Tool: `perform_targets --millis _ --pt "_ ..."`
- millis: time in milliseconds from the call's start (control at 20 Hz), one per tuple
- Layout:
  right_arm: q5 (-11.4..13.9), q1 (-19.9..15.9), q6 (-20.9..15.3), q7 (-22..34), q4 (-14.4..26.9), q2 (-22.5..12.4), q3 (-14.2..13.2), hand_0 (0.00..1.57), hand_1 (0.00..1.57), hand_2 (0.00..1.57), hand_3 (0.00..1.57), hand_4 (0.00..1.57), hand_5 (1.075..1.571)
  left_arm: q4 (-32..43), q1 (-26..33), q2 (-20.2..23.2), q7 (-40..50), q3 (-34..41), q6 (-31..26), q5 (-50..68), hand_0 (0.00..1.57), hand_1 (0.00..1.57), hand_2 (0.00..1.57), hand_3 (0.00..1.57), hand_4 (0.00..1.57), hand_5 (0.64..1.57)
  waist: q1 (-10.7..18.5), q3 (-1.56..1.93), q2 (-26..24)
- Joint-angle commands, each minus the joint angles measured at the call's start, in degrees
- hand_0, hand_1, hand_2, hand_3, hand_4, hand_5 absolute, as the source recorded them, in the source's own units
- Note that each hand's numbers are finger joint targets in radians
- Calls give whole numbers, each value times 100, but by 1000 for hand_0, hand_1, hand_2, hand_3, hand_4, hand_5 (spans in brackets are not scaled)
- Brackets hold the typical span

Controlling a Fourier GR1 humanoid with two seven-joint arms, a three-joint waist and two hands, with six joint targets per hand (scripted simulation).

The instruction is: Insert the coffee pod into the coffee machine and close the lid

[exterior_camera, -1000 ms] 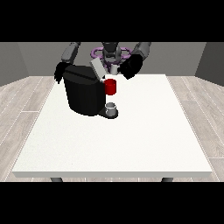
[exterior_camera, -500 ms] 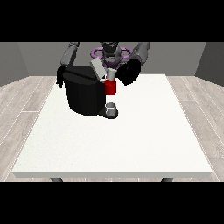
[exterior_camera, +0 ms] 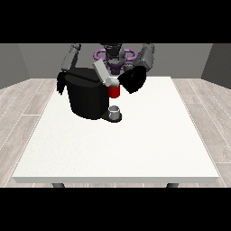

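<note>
Front view, read from its left side across: a white table (exterior_camera: 135, 144) fills most of the scene, standing on a pale wooden floor (exterior_camera: 22, 103) with grey walls behind.

At the view's left, a black hand (exterior_camera: 60, 84) hangs at the left side of the coffee machine (exterior_camera: 88, 97), its fingers pointing down beside the machine's wall. Whether it touches the machine, and whether those fingers are curled or straight, I cannot tell.

The machine is a dark, rounded block standing on the far left part of the table. A light grey lid (exterior_camera: 103, 73) rises from its top at a slant, tilted up and not closed. Below the lid's near end, a red thing at the machine (exterior_camera: 114, 91) sits on the machine's front. Under that, on the machine's low base, stands a small grey cup (exterior_camera: 115, 111).

Just right of the lid's end is the other hand (exterior_camera: 133, 80), a dark shape held above the table, close to the lid's tip and the red thing. Its fingers merge into one mass, so I cannot tell how they lie.

The coffee pod, light grey, is at the lid's tip, held by this hand just above the red thing.

Behind, the robot's torso (exterior_camera: 115, 56) shows grey with purple rings.
</note>
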Motion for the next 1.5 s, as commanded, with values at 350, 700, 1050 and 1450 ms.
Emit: perform_targets --millis 350,700,1050,1450 --pt "-77 -473 67 358 162 -223 -148 0 0 0 0 263 1571 223 -322 176 107 -3 288 -159 1431 1431 1457 1362 608 1571 -109 -2 90" --pt "-91 -412 193 -172 585 -287 -284 0 0 0 0 284 1571 167 -475 174 -9 74 258 -28 1374 1374 1384 1258 554 1571 -65 0 338" --pt "-472 86 331 -376 1286 -533 -859 0 0 0 0 347 1571 -354 816 -1110 -1012 -14 68 647 0 0 0 0 0 1571 954 -1 -519" --pt "-276 1400 323 -961 1510 -249 -723 0 0 0 0 268 1571 -512 2701 -1915 -1757 113 -295 1343 0 0 0 0 0 1571 1626 -8 -1975"
